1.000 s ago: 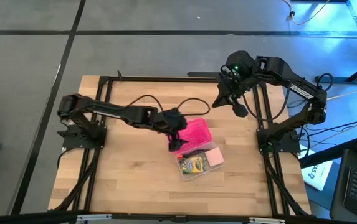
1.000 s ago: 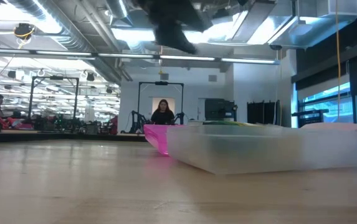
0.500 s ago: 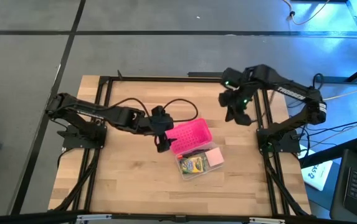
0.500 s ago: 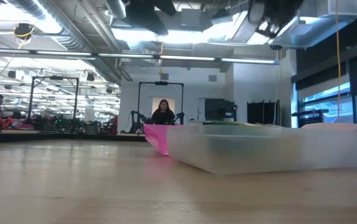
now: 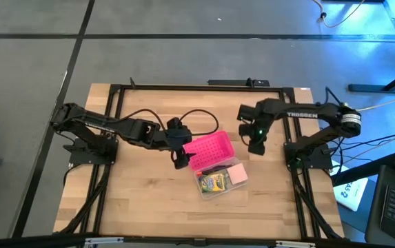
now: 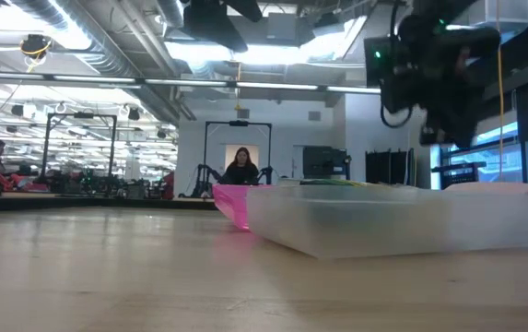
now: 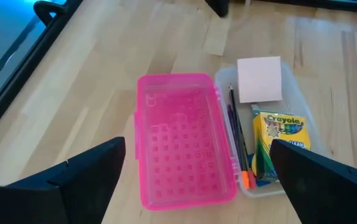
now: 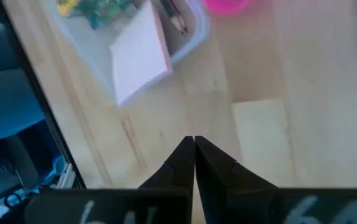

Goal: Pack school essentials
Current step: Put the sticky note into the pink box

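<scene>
We see the pink sticky-note pad (image 7: 260, 78) lying flat beside the green-yellow crayon box (image 7: 278, 144), with pencils (image 7: 238, 146) alongside them, packed together.

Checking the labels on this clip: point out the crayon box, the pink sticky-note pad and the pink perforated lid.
crayon box (image 7: 279, 132), left wrist view, on its printed yellow-green front.
pink sticky-note pad (image 7: 260, 78), left wrist view, middle of its top sheet.
pink perforated lid (image 7: 182, 138), left wrist view, centre of its perforated panel.

the lid (image 7: 184, 140) is bright pink, patterned with rows of small holes; the case (image 7: 293, 112) is clear; the sticky pad (image 7: 259, 78) is pale pink; the crayon box (image 7: 278, 138) is green and yellow; the table (image 5: 149, 193) is light wood with grain; both arms are black.
</scene>
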Available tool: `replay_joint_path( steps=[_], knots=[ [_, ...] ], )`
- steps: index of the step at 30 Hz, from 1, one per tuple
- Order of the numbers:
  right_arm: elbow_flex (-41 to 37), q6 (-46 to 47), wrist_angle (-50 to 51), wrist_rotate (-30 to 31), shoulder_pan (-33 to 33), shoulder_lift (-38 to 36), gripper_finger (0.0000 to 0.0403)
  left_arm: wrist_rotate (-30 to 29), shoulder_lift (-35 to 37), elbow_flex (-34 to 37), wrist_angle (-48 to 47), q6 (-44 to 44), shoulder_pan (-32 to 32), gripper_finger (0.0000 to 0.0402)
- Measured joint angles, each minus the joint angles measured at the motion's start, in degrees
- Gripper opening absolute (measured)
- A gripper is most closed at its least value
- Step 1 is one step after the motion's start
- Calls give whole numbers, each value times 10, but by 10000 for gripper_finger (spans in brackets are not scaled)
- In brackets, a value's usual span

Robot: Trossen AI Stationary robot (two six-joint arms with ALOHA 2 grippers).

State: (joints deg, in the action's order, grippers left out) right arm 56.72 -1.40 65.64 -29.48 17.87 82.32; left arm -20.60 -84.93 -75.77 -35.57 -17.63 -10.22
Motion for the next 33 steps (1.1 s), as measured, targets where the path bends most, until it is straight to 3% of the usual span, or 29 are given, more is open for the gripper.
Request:
replay_joint_path(
  steps=[8,21,25,33],
  knots=[
    [-92,70,-123,-50,-56,0,16,-3,0,0,0,-13,0,394],
    [-125,134,-285,-46,-147,2,16,-4,0,0,0,-19,0,394],
    [-125,144,-291,-27,-156,2,16,-4,0,0,1,-19,0,394],
    [-124,147,-257,-51,-156,2,16,-4,0,0,1,-19,-4,394]
  ],
)
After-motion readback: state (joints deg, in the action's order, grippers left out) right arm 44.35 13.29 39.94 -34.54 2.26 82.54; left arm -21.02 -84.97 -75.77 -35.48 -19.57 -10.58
